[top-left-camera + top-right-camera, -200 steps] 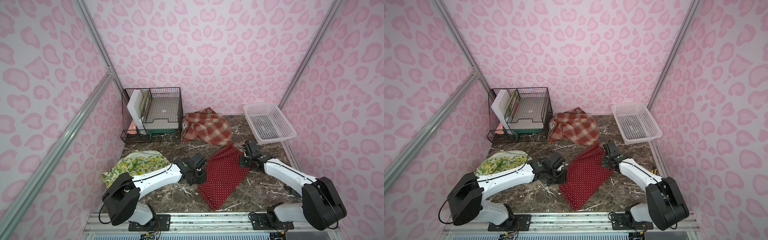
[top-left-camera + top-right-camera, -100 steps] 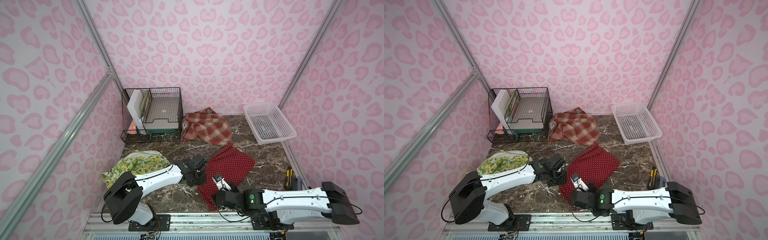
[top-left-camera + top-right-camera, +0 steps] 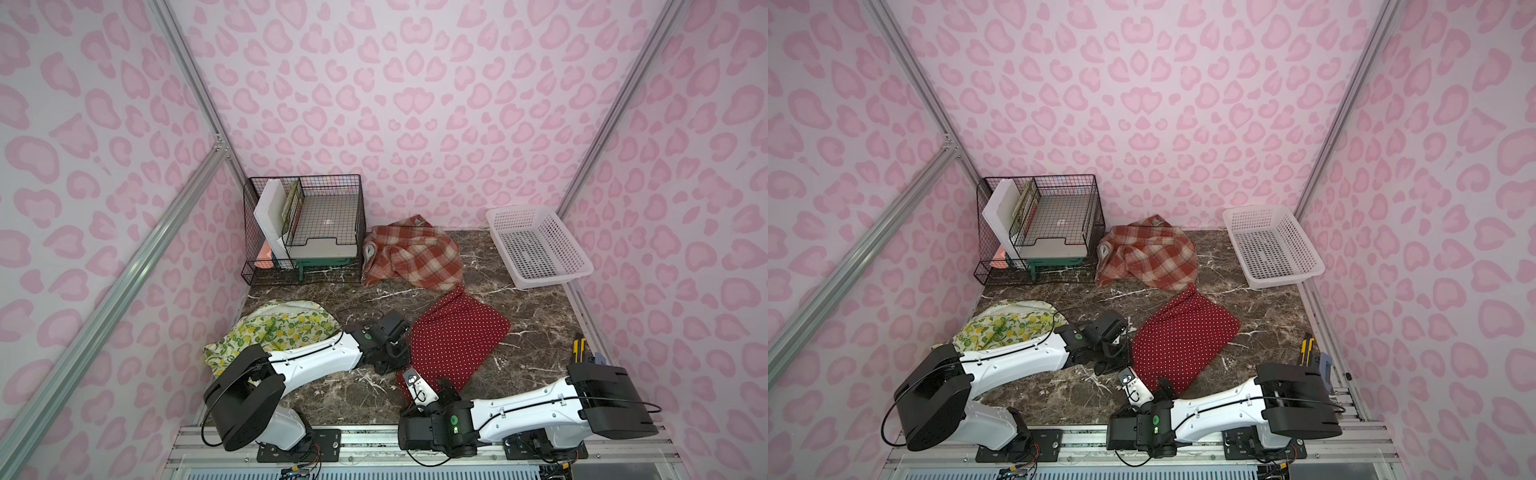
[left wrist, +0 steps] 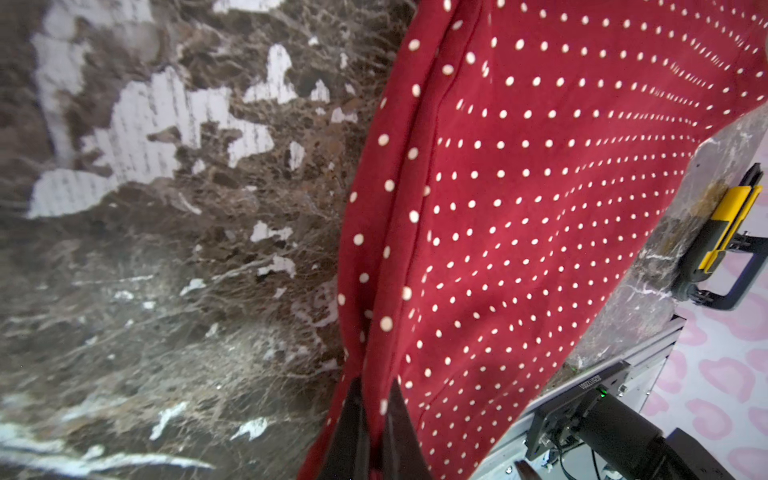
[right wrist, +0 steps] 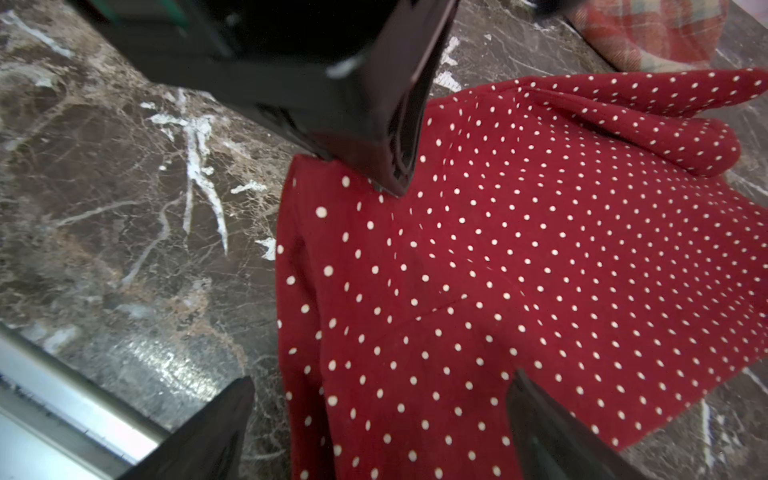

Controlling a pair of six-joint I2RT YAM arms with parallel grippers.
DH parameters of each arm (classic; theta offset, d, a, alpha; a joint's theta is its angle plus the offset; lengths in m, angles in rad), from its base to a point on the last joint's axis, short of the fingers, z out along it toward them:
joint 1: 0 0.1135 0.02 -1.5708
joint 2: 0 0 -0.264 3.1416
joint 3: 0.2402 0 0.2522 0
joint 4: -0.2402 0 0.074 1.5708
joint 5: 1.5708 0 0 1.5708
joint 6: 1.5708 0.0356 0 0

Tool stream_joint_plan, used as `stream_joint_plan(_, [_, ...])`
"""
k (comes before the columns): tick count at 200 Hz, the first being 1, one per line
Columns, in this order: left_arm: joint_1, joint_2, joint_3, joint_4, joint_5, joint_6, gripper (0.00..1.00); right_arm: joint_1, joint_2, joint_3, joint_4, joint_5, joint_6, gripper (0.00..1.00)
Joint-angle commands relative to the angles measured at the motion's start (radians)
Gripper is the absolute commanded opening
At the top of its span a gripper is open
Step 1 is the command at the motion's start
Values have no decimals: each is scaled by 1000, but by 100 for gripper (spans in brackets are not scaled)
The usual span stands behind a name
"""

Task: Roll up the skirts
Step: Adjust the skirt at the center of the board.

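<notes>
Room lay open on the table (image 3: 536, 332) between the red dotted skirt (image 3: 455, 340) and the right edge. My left claw (image 4: 374, 399) pinched its side hem; my right claw (image 5: 382, 415) stood wide over its corner near the front edge. Only the top views showed the lemon skirt (image 3: 274, 328) by the left edge.

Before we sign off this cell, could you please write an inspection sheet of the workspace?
Surface: dark marble tabletop, no spills.
Job's things: red dotted skirt spread mostly flat in front; plaid skirt crumpled at back; lemon skirt bunched at left; none rolled.
Clutter: wire rack, empty white basket, utility knife at edge.
Claws: left claw shut on the dotted skirt's edge; right claw open above its near corner.
Cables: black leads along the arms.
Surroundings: pink patterned walls.
</notes>
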Motion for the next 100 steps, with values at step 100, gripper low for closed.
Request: stream_joint_plan(100, [1, -79, -28, 36, 11, -63, 0, 8, 120, 63, -72, 21, 33, 99])
